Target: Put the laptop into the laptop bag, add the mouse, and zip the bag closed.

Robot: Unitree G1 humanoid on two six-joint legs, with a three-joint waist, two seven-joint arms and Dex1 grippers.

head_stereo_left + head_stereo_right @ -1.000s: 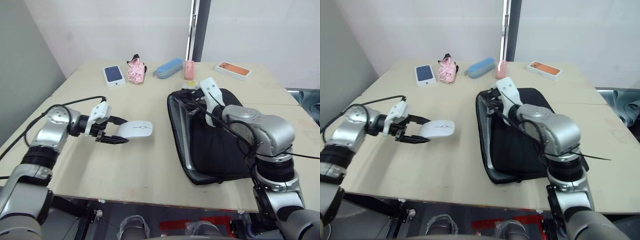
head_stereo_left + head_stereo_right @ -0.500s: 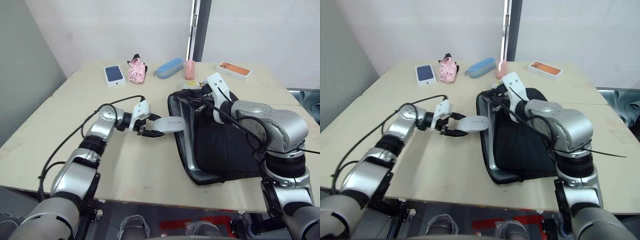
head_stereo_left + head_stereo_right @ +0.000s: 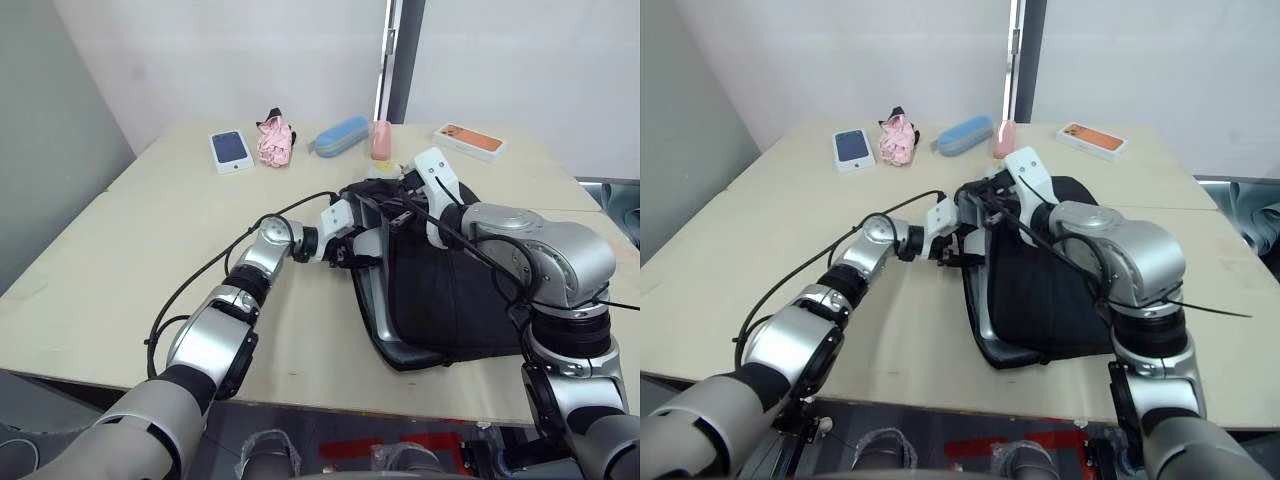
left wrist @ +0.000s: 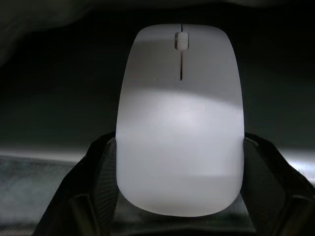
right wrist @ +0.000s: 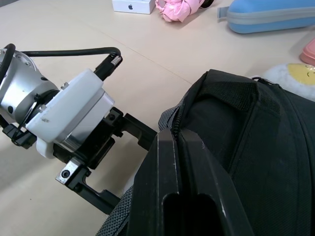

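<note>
Left gripper (image 3: 352, 247) carried mouse (image 4: 180, 118) from open table to bag (image 3: 450, 290) mouth, pinching it, long axis pointing inward. Right gripper (image 5: 179, 147) apparently clamps the opening's upper edge; laptop (image 3: 372, 305) inside.

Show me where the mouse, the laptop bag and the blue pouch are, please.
mouse (image 4: 180, 123): left wrist view, middle of its white top.
laptop bag (image 3: 450, 300): left eye view, black fabric side.
blue pouch (image 3: 337, 135): left eye view, middle of its blue shell.
</note>
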